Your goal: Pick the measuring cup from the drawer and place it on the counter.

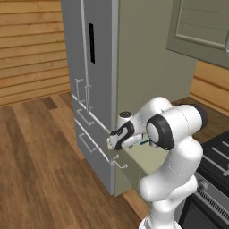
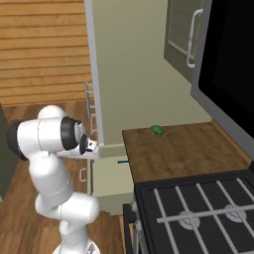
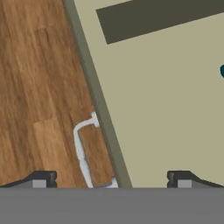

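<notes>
The measuring cup's teal handle (image 2: 121,161) is seen inside the open drawer (image 2: 111,181), near its table-side wall; the cup's bowl cannot be made out. The hand (image 3: 111,179) is held above the drawer's front edge, fingers wide apart, nothing gripped. A green piece (image 2: 158,130) is seen on the table (image 2: 183,149).

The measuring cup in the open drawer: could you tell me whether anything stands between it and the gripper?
Nothing visible does. The gripper hangs open above the front edge of the drawer, whose pale floor lies bare up to the teal handle of the measuring cup. The cup's bowl is hidden.
</notes>
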Robot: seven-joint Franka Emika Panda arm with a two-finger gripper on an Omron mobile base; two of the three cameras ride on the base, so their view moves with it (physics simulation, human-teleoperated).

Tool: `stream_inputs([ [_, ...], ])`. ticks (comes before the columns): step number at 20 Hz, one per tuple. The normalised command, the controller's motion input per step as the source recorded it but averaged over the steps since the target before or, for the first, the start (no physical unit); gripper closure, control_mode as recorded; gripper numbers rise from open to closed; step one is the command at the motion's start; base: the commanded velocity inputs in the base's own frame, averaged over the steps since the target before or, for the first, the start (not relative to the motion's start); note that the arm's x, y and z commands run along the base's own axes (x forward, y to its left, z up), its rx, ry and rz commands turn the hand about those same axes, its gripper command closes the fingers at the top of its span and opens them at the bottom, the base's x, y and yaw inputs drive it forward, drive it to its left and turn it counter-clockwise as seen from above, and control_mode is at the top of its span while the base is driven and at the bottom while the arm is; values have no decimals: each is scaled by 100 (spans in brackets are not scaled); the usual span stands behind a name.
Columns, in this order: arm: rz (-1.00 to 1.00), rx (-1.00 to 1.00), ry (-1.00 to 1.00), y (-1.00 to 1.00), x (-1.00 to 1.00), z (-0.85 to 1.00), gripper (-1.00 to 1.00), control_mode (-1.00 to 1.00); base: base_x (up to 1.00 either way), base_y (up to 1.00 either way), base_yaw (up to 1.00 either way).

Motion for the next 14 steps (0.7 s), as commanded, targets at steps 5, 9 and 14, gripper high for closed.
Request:
stream_inputs([
  [5,0,0,0,31,0,-41,-100,-100,0,0,0],
  [9,0,0,0,35,0,-39,-100,-100,0,0,0],
  [14,1,0,0,89,-1,-15,-100,-100,0,0,0],
])
